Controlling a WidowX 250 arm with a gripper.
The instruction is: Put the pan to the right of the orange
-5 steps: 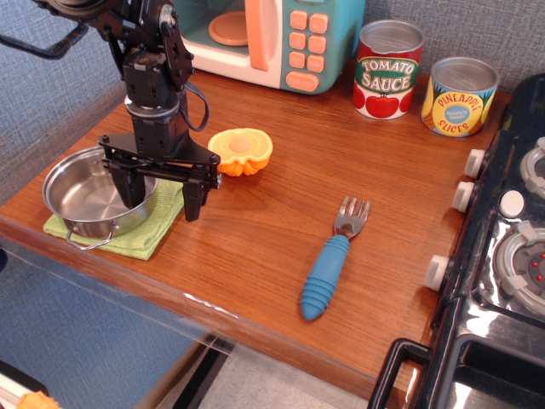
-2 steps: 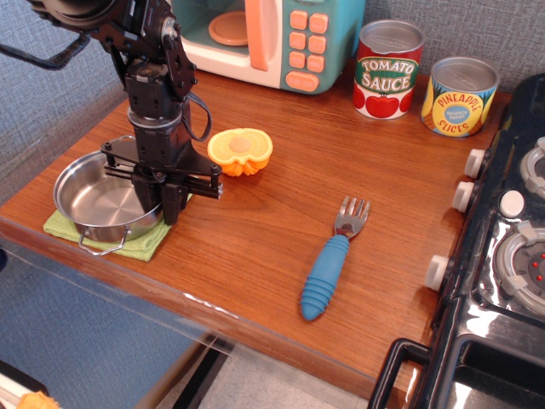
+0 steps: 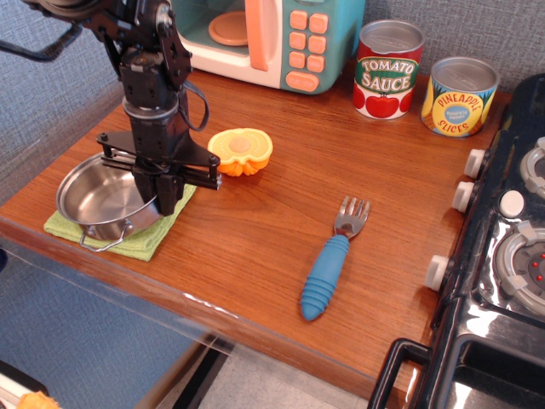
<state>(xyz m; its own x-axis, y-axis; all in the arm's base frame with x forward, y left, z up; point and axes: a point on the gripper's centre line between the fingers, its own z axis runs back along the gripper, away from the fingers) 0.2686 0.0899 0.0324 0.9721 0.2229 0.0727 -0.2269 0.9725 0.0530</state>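
The pan (image 3: pixel 104 198), a small shiny steel pot with wire loop handles, is at the table's front left, tilted and lifted a little over a green cloth (image 3: pixel 136 239). My gripper (image 3: pixel 163 198) is shut on the pan's right rim. The orange (image 3: pixel 240 151), a toy half with its cut face up, lies on the wood just right of the gripper, apart from the pan.
A blue-handled fork (image 3: pixel 330 260) lies mid-table. A toy microwave (image 3: pixel 272 38) stands at the back, with a tomato sauce can (image 3: pixel 387 70) and a pineapple can (image 3: pixel 459 96) to its right. A toy stove (image 3: pixel 507 247) fills the right edge.
The jaws went from open around the pan's rim to shut on it. The pan has since tilted and risen slightly off the cloth.
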